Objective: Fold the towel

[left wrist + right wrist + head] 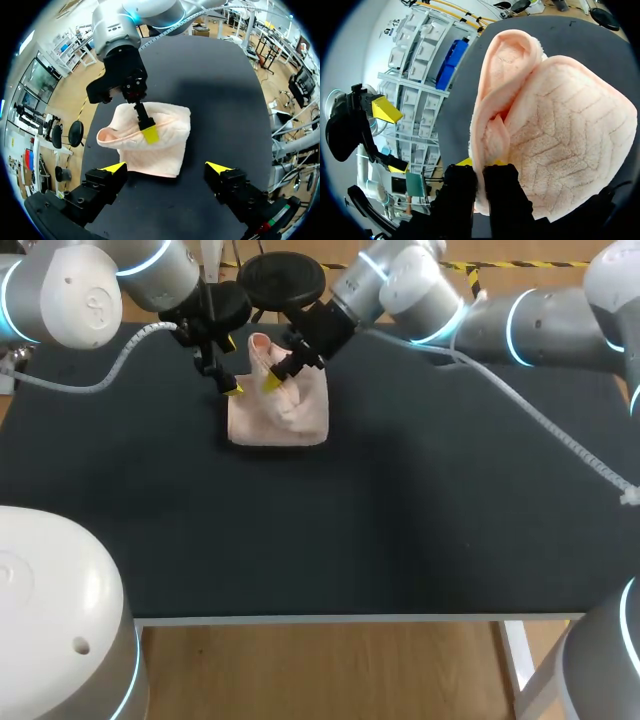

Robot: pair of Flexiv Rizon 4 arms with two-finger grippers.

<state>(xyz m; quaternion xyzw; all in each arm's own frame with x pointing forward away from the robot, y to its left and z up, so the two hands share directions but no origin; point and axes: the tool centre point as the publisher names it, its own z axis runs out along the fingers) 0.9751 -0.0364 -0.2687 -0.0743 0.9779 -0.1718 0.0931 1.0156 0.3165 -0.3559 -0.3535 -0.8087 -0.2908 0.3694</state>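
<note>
A pale pink towel (280, 410) lies folded small at the far middle of the black table (400, 520). My right gripper (272, 383) is shut on a raised fold of the towel's edge; in the right wrist view its fingers (470, 175) pinch the cloth (560, 135), which curls up ahead of them. Just off the towel's left edge, my left gripper (235, 390) stands wide open with nothing in it. In the left wrist view the towel (167, 145) lies ahead of the left gripper (166, 168), with the right gripper (150, 135) on top of it.
The right arm's white cable (560, 430) hangs over the table's right side. The left arm's cable (110, 370) loops above the far left corner.
</note>
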